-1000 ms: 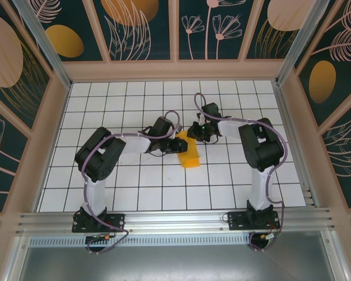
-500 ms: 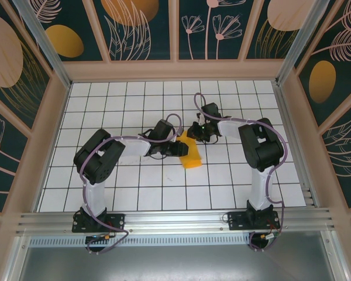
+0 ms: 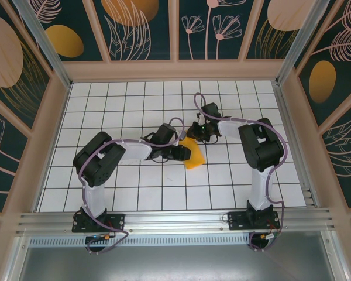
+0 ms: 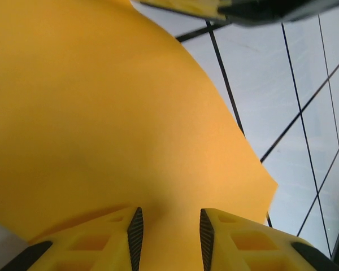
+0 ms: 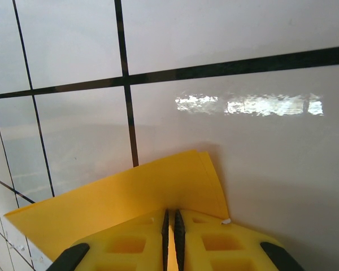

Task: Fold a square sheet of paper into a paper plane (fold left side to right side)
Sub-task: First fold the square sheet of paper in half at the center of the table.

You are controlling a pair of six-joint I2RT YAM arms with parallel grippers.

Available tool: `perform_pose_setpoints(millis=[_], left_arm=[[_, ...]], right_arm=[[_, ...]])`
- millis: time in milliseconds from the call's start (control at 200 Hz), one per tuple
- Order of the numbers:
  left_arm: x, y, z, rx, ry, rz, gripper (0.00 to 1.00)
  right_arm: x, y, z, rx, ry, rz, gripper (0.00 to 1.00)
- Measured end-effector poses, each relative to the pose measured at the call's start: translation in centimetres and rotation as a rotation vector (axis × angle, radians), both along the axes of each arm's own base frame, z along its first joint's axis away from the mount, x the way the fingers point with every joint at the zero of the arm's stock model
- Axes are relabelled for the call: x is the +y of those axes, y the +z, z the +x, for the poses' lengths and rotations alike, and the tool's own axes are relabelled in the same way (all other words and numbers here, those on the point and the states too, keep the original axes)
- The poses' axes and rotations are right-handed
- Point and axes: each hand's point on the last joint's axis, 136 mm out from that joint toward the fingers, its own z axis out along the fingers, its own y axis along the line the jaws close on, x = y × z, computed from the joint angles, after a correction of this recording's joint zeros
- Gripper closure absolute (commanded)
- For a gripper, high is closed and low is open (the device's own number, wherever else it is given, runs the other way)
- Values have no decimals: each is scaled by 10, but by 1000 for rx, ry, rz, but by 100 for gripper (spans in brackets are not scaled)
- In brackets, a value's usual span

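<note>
Now at the left gripper (image 4: 168,217): fingers are standing slightly apart, pinching nothing, seemingly bearing down on the paper.
At the right gripper (image 5: 169,217): jaws are resting slightly apart near one corner, pinning it.
The square sheet of paper (image 3: 194,158): lying, seemingly doubled over, on the table (image 3: 134,181) between both grippers.
Change: the left gripper is sliding back toward the robot's base, covering more paper than a second ago.
Meaning: probably the left-to-right fold is being flattened.
</note>
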Motion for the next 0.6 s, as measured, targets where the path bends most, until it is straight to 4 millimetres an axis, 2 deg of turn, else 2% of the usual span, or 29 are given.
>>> perform_pose_setpoints(millis=[601], left_arm=[[-8, 0, -27, -12, -19, 0, 63]], right_arm=[[0, 0, 0, -1, 2, 0, 83]])
